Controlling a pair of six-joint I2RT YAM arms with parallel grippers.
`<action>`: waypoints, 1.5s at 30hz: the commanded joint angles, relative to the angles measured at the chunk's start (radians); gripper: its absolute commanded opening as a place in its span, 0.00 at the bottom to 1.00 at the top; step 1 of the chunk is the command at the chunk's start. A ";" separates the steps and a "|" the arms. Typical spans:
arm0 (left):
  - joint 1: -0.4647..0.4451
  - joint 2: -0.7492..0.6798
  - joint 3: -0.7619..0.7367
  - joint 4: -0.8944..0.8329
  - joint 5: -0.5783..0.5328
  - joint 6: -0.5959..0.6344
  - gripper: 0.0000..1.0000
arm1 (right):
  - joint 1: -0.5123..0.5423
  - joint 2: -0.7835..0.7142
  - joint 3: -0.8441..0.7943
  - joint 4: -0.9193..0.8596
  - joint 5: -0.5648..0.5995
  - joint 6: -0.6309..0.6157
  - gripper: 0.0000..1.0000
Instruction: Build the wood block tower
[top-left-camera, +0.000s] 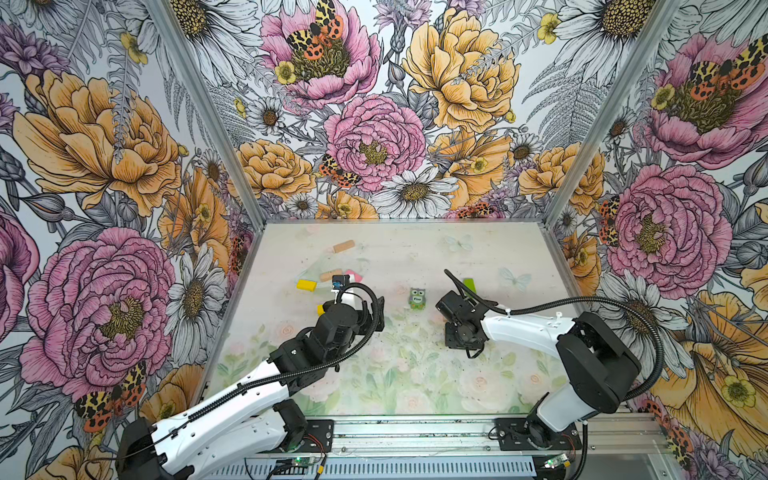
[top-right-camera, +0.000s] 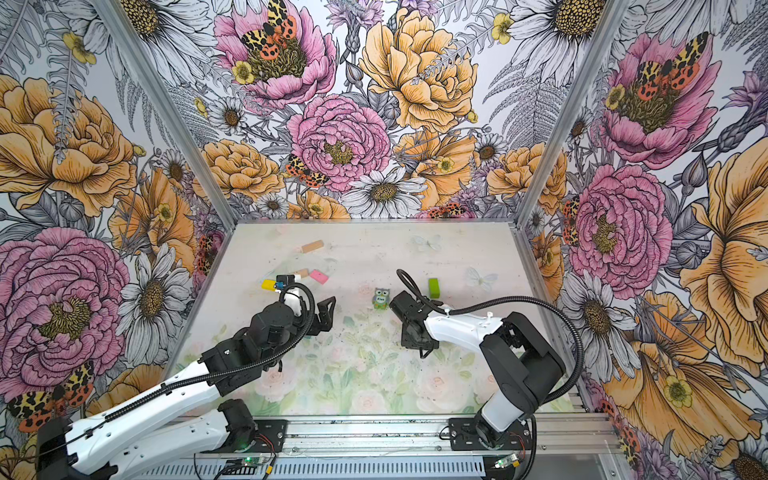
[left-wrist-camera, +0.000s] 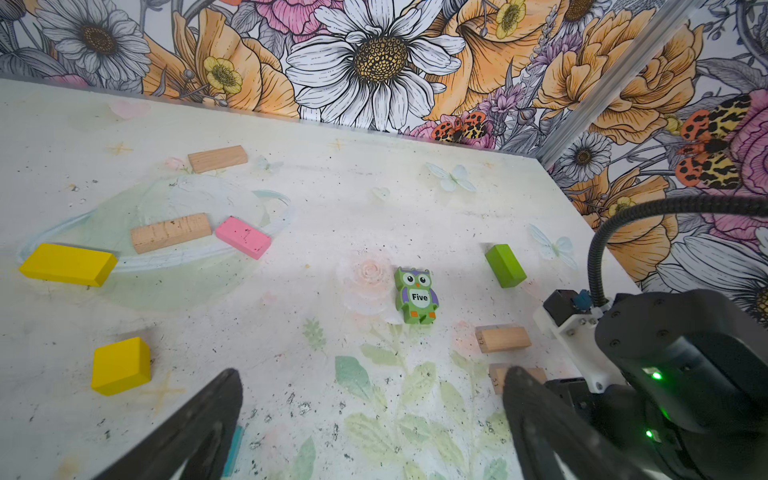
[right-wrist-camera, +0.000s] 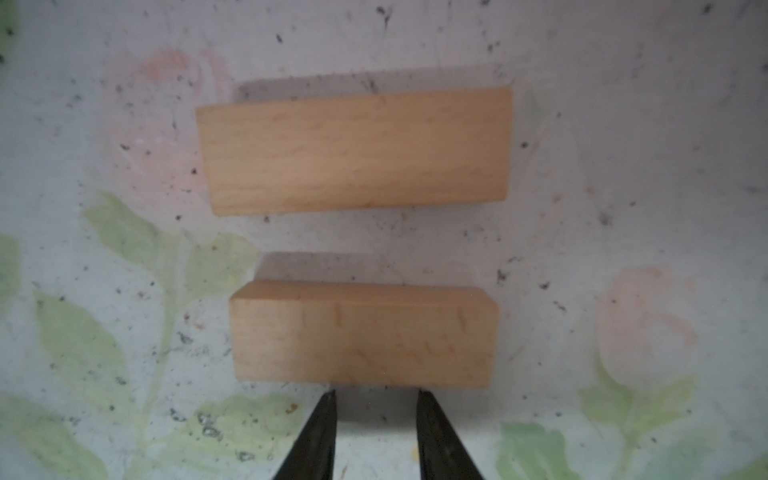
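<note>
Top views, wood blocks: we see the wood blocks (top-left-camera: 344, 246) lying singly on the table (top-left-camera: 490, 249), none resting on another.
Top views, middle: the owl piece (top-left-camera: 417, 298) lies between the two arms, with the lime-green bar (top-right-camera: 434, 286) to its right, further back.
Top views, left side: the yellow bar (top-left-camera: 306, 284) and the pink bar (top-right-camera: 319, 276) lie beyond the left arm's wrist.
Left wrist view, hand: we find the left gripper (left-wrist-camera: 372, 374) spread wide over bare table, with nothing between its fingers.
Left wrist view, blocks: a yellow cube (left-wrist-camera: 120, 365) sits off to one side of it, and a teal piece (left-wrist-camera: 232, 451) peeks from behind one finger. A pair of tan bars (left-wrist-camera: 503, 338) lies parallel beside the right arm's wrist.
Right wrist view, hand: the right gripper (right-wrist-camera: 376, 399) shows only a narrow gap between its fingers, and that gap is empty.
Right wrist view, blocks: the two tan bars lie flat and apart. The fingertips (right-wrist-camera: 330, 399) reach the long edge of the closer bar (right-wrist-camera: 363, 332), and we cannot tell whether they touch it.
</note>
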 joint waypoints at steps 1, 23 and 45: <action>-0.007 -0.013 0.023 -0.009 -0.026 0.016 0.99 | -0.008 0.025 0.031 0.019 0.012 -0.013 0.35; -0.008 -0.016 -0.001 -0.027 0.131 0.034 0.99 | -0.066 0.072 0.085 0.019 0.001 -0.065 0.35; -0.029 0.021 0.001 -0.023 0.135 0.023 0.99 | -0.083 0.079 0.103 0.025 -0.040 -0.102 0.36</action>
